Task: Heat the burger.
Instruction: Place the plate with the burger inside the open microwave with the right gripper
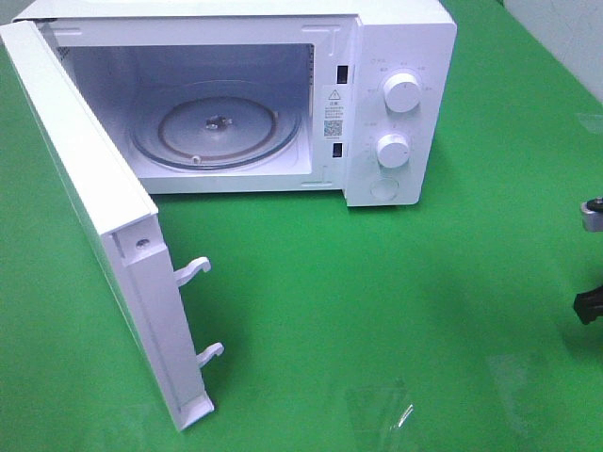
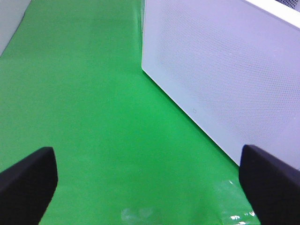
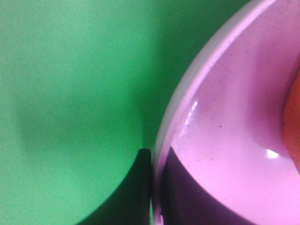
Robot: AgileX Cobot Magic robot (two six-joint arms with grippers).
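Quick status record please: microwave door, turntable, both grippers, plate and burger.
microwave door: swung wide open
turntable: bare glass, nothing on it
left gripper: open, empty, over the green cloth
right gripper: shut on the rim of the pink plate
burger: only an orange-brown sliver shows at the frame edge, on the plate
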